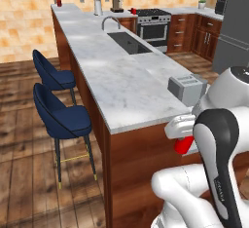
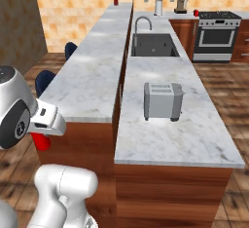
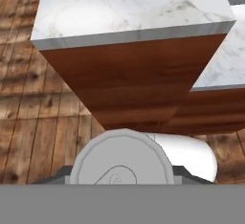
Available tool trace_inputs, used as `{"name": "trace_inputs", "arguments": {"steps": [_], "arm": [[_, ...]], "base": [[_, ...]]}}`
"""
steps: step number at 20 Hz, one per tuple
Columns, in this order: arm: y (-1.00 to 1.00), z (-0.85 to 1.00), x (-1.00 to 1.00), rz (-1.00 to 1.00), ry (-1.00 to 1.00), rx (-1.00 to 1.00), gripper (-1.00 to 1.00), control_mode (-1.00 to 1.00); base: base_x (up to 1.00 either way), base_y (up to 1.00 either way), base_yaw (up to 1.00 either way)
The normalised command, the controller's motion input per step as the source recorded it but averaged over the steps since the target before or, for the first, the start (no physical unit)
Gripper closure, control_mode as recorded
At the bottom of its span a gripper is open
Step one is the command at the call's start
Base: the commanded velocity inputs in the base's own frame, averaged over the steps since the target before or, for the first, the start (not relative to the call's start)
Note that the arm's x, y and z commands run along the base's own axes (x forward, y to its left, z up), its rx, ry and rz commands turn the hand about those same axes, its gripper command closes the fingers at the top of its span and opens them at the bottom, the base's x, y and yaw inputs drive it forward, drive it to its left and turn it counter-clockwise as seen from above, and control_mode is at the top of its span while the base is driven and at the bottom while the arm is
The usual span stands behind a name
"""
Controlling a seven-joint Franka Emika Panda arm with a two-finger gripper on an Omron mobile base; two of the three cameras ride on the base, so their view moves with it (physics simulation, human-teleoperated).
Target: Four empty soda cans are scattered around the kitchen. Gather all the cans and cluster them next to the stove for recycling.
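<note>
Closest to us, a soda can sits clamped in our gripper, held low beside the island counter. Carrying it to the far stove, we risk clipping that counter's edge.

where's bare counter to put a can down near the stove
There's bare counter to the right of the stove; on the left, a can, coffee machine and paper roll crowd it. Wide bare patches lie between sink and toaster.
</note>
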Motion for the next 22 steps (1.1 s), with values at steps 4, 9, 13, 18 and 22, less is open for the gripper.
{"name": "trace_inputs", "arguments": {"steps": [4, 9, 13, 18, 22], "arm": [[0.0, 0.0, 0.0, 0.0, 0.0, 0.0, 1.0, -1.0], [0.0, 0.0, 0.0, 0.0, 0.0, 0.0, 1.0, 1.0], [0.0, 0.0, 0.0, 0.0, 0.0, 0.0, 1.0, 1.0], [0.0, 0.0, 0.0, 0.0, 0.0, 0.0, 1.0, 1.0], [0.0, 0.0, 0.0, 0.0, 0.0, 0.0, 1.0, 1.0]], "base": [[0.0, 0.0, 0.0], [-0.52, -0.29, -0.02], [-0.93, -1.0, 0.0], [-0.22, -1.0, 0.0], [0.82, -1.0, 0.0]]}}
